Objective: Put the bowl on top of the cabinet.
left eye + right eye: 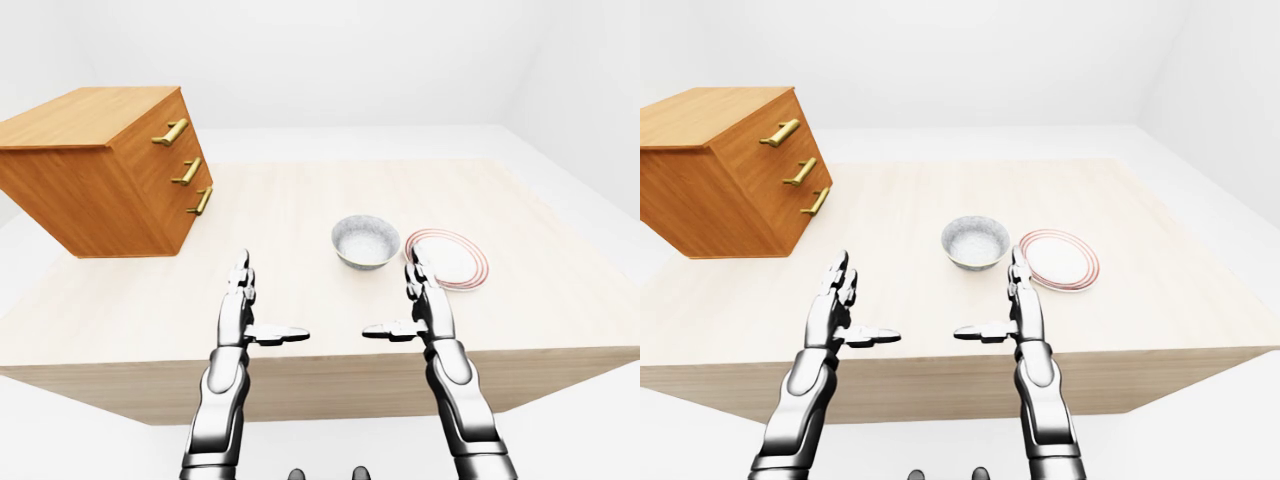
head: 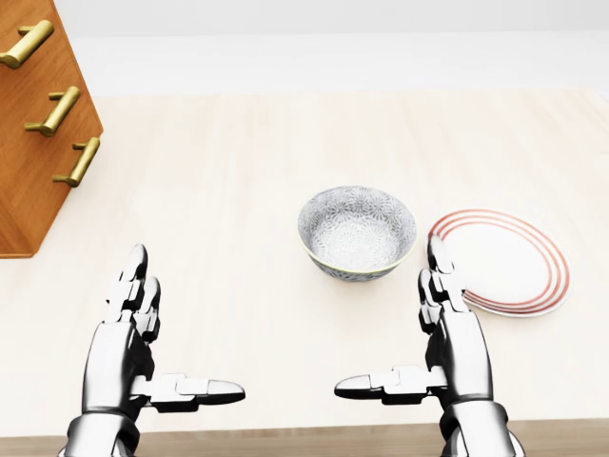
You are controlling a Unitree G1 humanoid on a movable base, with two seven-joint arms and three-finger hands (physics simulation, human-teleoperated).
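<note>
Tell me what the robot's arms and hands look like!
They are shiny silver metal with black joints. The left hand and right hand each have several slender, segmented fingers. The left forearm and right forearm are rounded chrome shells. No cables, sleeves or markings show.

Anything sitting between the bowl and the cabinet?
Nothing: the head view shows only bare table between the bowl and the cabinet.

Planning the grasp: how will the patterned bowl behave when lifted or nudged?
The bowl looks rigid and glazed, so likely slippery and breakable if dropped. Its wide rim over a narrower base suggests it could tip if pushed high.
</note>
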